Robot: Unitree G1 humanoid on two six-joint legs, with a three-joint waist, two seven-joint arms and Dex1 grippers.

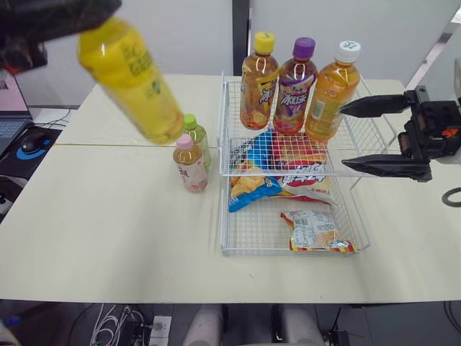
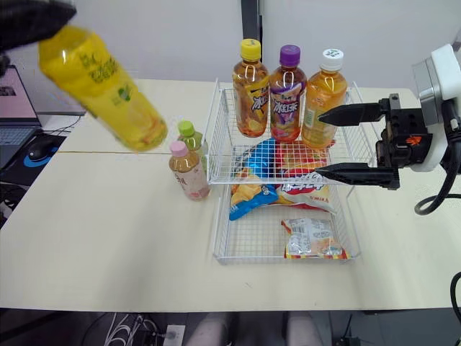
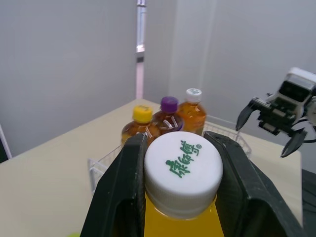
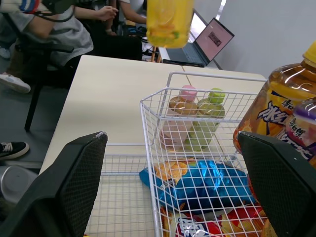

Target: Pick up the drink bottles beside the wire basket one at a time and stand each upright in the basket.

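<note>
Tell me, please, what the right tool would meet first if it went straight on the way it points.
Probably the wire basket: the open right tool points at its side wall, with the snack bags just beyond. Its farther finger may instead touch the white-capped bottle first; depth is unclear.

The left gripper (image 3: 177,143) is raised high, left of the wire basket (image 1: 225,209), clamped around the yellow bottle (image 1: 130,79) at its cap. The right gripper (image 1: 349,137) hovers at the basket's right side, fingers spread wide, pointing toward it.
</note>
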